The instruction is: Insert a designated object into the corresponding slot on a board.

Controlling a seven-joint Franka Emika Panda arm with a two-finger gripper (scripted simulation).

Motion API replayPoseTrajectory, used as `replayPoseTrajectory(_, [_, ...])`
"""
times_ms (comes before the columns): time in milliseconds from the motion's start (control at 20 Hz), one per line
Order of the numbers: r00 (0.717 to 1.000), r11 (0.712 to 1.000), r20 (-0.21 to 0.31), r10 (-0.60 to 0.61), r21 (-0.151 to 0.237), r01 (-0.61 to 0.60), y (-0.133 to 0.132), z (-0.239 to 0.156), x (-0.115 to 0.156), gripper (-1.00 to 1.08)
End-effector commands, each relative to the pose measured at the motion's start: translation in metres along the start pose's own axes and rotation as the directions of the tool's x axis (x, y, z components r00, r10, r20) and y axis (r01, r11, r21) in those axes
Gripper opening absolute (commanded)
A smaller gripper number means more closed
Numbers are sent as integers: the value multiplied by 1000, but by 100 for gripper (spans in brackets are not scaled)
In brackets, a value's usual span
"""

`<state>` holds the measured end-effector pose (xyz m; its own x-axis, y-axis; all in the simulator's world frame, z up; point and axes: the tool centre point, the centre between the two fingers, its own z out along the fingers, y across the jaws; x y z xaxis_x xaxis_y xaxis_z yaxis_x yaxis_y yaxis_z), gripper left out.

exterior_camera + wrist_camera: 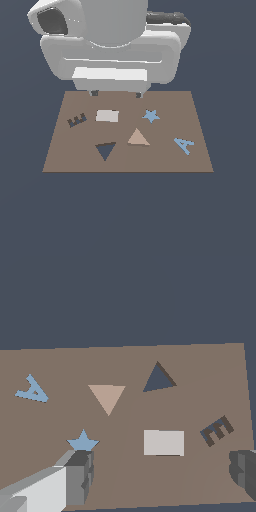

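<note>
while my gripper (162, 476) hangs over the board (60, 160) w/ jaws spread wide & holding nothing, the tan triangle (138, 137) lies flat just beside the triangular slot (105, 150), on the exterior view's right.

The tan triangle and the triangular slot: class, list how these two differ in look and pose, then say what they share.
1. The tan triangle is a peach-coloured solid piece lying on the board; the triangular slot is a dark cut-out in it.
2. In the exterior view the tan triangle points up, the triangular slot points down.
3. The tan triangle lies to the exterior view's right of the triangular slot.

Shared: triangular outline, similar size.
</note>
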<state>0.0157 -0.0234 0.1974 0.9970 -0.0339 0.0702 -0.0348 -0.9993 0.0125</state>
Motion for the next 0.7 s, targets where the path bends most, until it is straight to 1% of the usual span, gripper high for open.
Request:
replayPoseTrajectory(0, [1000,1000,0,0,0,0,0,0,0,100])
replayPoseTrajectory(350, [1000,1000,4,27,-1,-27,-4,8,1,100])
replayPoseTrajectory(650, [996,996,13,93,-3,-93,-13,28,3,100])
